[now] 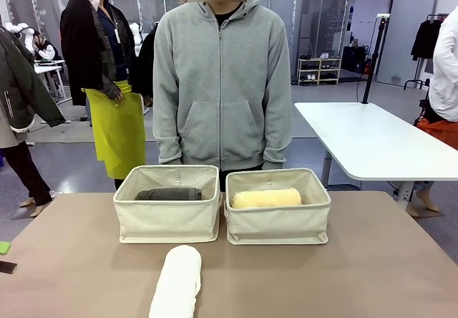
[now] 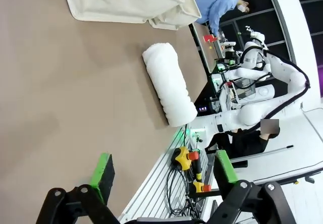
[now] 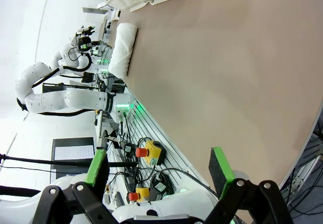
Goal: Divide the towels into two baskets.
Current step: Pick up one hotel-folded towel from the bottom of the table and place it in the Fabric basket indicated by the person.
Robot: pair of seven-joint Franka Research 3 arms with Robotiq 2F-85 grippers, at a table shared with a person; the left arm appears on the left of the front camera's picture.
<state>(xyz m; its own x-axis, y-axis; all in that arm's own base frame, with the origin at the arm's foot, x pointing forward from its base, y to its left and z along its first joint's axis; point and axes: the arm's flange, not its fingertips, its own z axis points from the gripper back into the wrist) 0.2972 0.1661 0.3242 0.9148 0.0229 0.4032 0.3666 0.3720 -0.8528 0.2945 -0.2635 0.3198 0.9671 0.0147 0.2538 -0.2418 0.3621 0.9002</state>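
Note:
Two cream canvas baskets stand side by side across the table. The left basket (image 1: pixel 167 218) holds the dark grey towel (image 1: pixel 169 194). The right basket (image 1: pixel 278 221) holds the pale yellow towel (image 1: pixel 266 198). A white rolled towel (image 1: pixel 177 281) lies on the table in front of the baskets, near the front edge; it also shows as the white towel (image 2: pixel 169 83) and the white towel (image 3: pixel 123 48). My left gripper (image 2: pixel 164 171) is open above the table's near edge with nothing between its fingers. My right gripper (image 3: pixel 159 168) is open too and holds nothing.
A person in a grey hoodie (image 1: pixel 222 82) stands right behind the baskets, hands down. A white table (image 1: pixel 372 142) is at the back right. Cables and emergency-stop buttons (image 2: pixel 187 158) lie below the table's near edge. The brown tabletop (image 1: pixel 358 275) is bare on both sides of the white towel.

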